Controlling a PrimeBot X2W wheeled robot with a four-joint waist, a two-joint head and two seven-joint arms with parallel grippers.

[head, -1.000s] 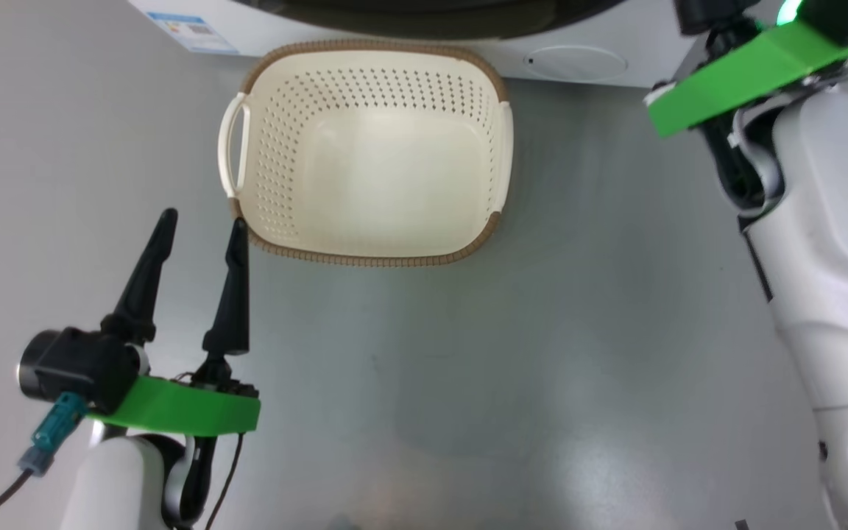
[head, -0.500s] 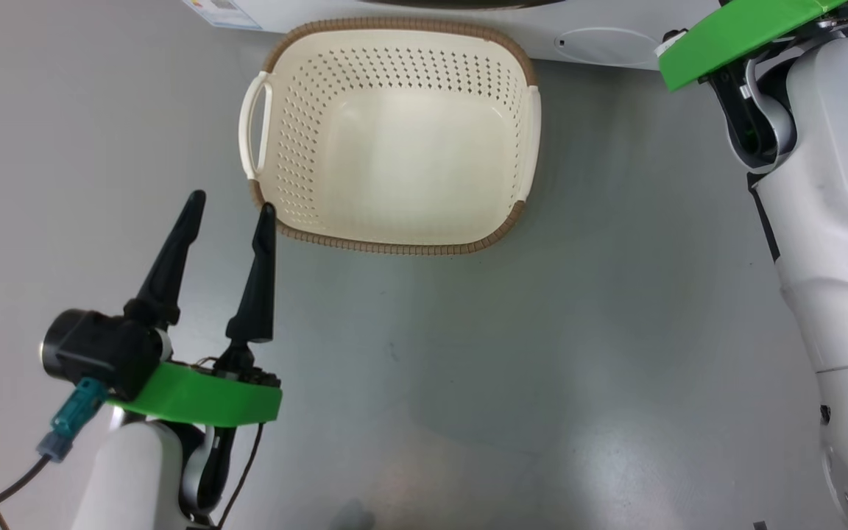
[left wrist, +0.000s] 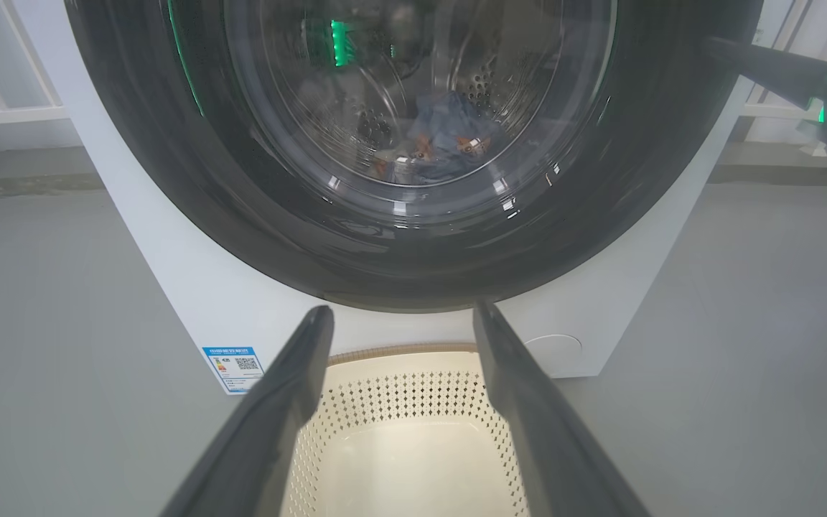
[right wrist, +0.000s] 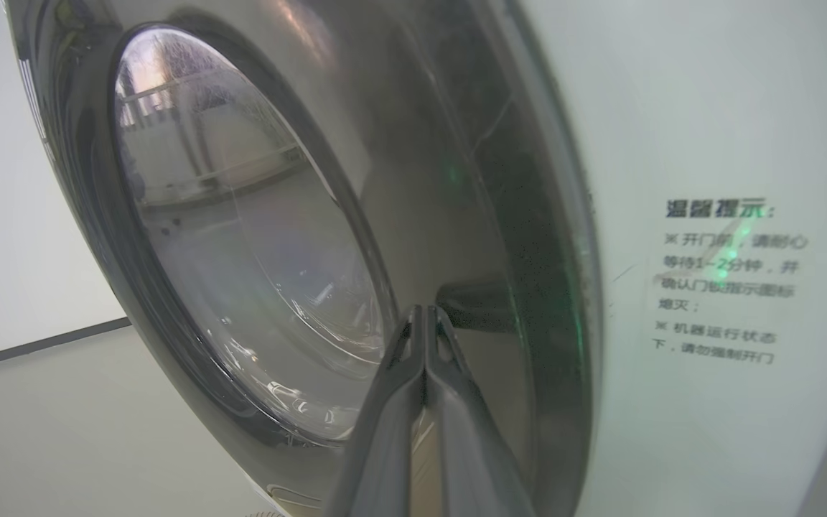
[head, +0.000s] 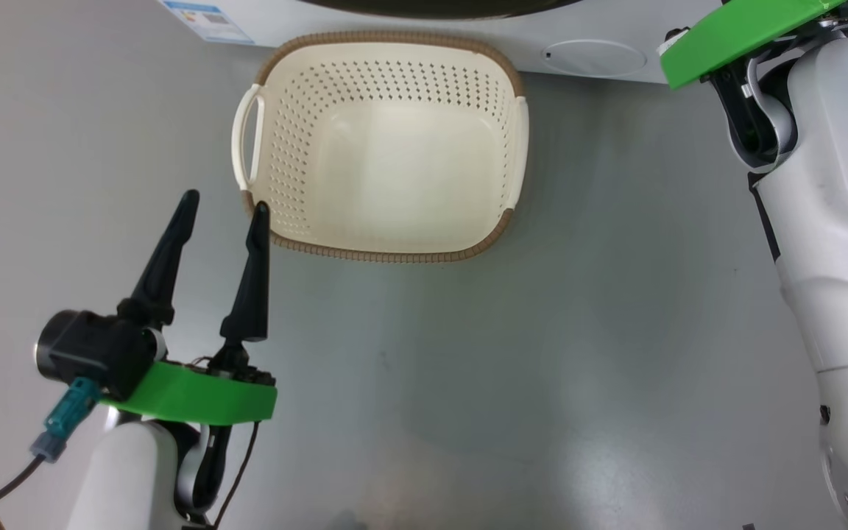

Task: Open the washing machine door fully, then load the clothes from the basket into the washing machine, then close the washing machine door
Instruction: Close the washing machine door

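Over the last second only the framing of the head view has shifted slightly, which is taken as camera movement. The basket [head: 387, 255] is seen empty as before, on the floor [head: 542, 331] just in front of the washing machine [left wrist: 191, 287]. The clothes [left wrist: 449, 136] are seen through the glass of the door [left wrist: 169, 179], lying inside the drum. The door appears closed or nearly so, so the task is judged almost finished.

The left pincer [head: 223, 200] is held empty with fingers apart, one fingertip just beside the basket's corner. The right pincer [right wrist: 424, 310] is pressed together at the door's dark rim; contact cannot be told.

Counted: one basket, one machine, one door, two pincers, one blue label [left wrist: 235, 365]. The garments form one heap and cannot be counted singly.
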